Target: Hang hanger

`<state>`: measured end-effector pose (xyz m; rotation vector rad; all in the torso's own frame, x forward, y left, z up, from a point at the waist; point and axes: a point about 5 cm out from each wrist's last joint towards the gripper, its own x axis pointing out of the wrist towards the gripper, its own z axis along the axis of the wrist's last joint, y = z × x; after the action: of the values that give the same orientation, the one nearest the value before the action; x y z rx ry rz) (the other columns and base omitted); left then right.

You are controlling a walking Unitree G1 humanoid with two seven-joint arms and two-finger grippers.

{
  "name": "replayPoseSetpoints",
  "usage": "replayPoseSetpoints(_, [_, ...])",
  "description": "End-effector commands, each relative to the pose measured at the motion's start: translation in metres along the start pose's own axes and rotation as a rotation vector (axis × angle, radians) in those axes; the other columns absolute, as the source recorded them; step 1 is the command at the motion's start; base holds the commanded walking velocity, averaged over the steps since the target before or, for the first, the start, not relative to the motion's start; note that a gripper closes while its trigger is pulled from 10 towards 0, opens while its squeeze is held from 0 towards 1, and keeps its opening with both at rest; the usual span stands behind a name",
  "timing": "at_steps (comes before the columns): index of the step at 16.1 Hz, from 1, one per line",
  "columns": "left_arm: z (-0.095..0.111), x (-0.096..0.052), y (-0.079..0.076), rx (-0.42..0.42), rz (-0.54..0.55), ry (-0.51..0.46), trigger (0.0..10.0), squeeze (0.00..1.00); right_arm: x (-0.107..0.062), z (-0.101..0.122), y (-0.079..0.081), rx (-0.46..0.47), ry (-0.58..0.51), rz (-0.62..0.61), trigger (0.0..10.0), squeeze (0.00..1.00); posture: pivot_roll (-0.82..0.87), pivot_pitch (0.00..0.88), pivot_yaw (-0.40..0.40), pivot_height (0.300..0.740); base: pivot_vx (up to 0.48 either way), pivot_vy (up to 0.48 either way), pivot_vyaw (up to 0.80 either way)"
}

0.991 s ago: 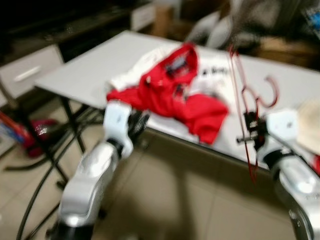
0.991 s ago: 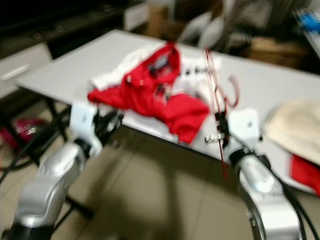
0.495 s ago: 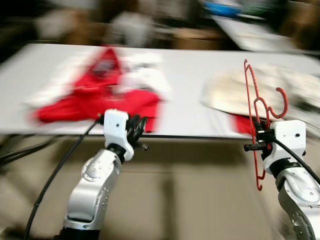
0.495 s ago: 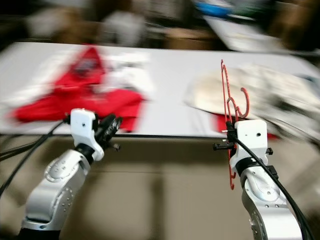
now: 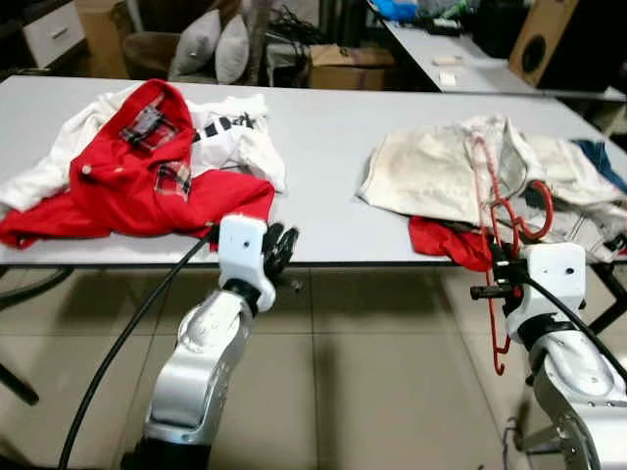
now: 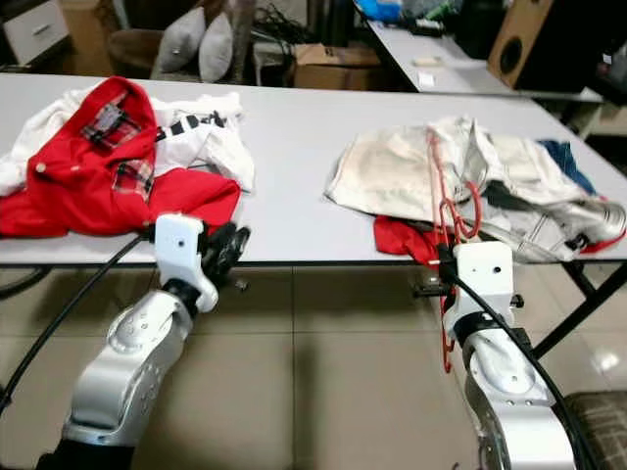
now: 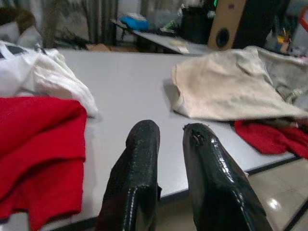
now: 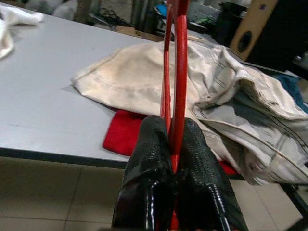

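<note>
You had swung round to face the counter [image 5: 323, 147] squarely; the right end effector [image 5: 498, 277] stayed clamped on the red hanger [image 5: 495, 211], upright at the counter's edge. The left end effector [image 5: 277, 247] was slightly open and empty. No rail was in sight.

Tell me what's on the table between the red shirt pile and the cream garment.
Nothing: bare grey table separates the red shirt pile from the cream garment, seen in both eye views.

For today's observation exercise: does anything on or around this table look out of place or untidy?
Clothes lie in crumpled heaps on the table: a red jacket over white garments, and a cream garment over a red cloth drooping past the edge. The right gripper holds a bare red hanger upright.
</note>
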<state>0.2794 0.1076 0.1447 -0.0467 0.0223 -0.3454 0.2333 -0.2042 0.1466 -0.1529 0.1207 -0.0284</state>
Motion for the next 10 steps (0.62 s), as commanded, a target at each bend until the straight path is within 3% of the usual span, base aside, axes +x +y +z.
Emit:
replayPoseSetpoints(1, [-0.0008,0.0006,0.0032,0.000,0.021,0.005,10.0,0.00,-0.0017,-0.0010,-0.0027,0.013,0.011,0.012,10.0,0.00,0.01,0.000,-0.045,0.740,0.000,-0.341,0.00])
replayPoseSetpoints(5, [-0.0025,0.0006,0.0035,0.004,0.021,0.009,10.0,0.00,-0.0035,0.0014,-0.0038,0.076,-0.007,0.024,10.0,0.00,0.01,0.000,-0.044,0.740,0.000,-0.312,0.00])
replayPoseSetpoints(7, [-0.0028,0.0008,0.0042,0.003,0.024,0.010,10.0,0.00,-0.0033,0.0043,-0.0002,0.176,-0.032,0.037,10.0,0.00,0.01,0.000,-0.045,0.740,0.000,-0.129,0.00])
replayPoseSetpoints(8, [-0.0028,0.0011,0.0046,0.001,0.027,0.009,10.0,0.00,-0.0029,-0.0018,0.0002,0.146,0.025,0.025,10.0,0.00,0.01,0.000,-0.045,0.740,0.000,0.000,0.00])
replayPoseSetpoints(10, [-0.0025,0.0012,0.0045,-0.002,0.029,0.008,10.0,0.00,-0.0021,-0.0023,-0.0047,0.082,0.018,-0.013,10.0,0.00,0.01,0.000,-0.044,0.740,0.000,0.000,0.00])
